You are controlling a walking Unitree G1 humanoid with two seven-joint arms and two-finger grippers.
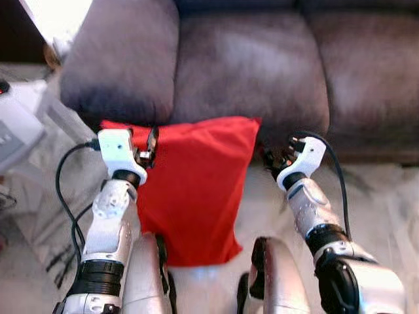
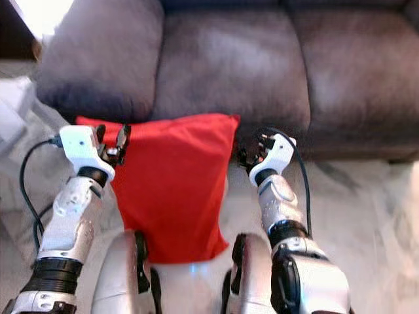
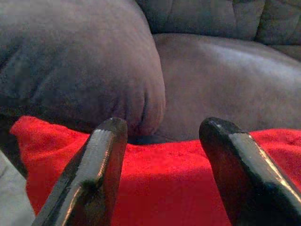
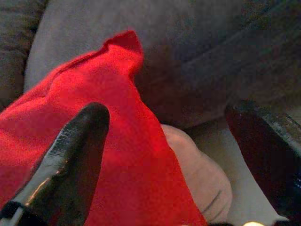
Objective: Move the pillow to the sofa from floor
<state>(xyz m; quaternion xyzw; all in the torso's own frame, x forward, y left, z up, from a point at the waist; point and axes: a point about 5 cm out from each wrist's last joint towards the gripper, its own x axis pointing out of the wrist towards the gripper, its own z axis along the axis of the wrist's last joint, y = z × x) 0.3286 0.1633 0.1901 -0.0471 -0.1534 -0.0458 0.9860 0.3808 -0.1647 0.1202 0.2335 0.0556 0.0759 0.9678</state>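
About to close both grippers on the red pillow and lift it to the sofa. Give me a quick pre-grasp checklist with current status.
1. Pillow located: ok. It lies on the floor with its far edge against the sofa front.
2. Left gripper open: ok, fingers spread above the red fabric.
3. Right gripper open: ok, fingers apart at the pillow's right corner.
4. Grippers bracket the pillow: ok. The left one is over its left edge; the right one is just beyond the right edge.
5. Contact with the fabric: cannot tell in either wrist view.
6. Sofa seat free for placing: ok, bare cushion directly behind the pillow.
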